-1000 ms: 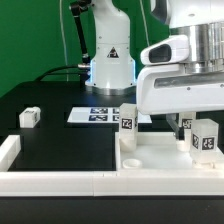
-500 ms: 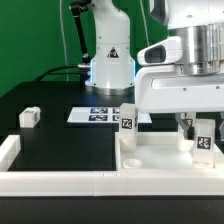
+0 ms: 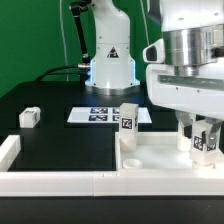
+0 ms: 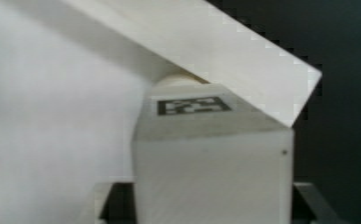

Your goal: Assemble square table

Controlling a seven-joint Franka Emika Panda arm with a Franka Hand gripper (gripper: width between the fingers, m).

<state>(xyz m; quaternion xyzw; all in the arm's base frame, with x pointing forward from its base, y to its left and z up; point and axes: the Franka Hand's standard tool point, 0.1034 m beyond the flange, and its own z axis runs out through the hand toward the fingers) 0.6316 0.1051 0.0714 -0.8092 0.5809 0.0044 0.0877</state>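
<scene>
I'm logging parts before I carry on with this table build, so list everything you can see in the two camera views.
square table slab: one, white, front of the exterior view's right, just behind the border wall.
standing leg blocks: two, white with tags, upright at the slab's far left and far right corners.
loose leg block: one, white, lying on the table at the exterior view's left.
held leg block: one, white with tag, upright over the slab's right side.
marker board: one, white with tags, flat in front of the robot base.
border wall: one, white, along the front and left edges.
table: one, black.
robot base: one, white, at the back.
gripper: one, closed on the held leg block.
</scene>
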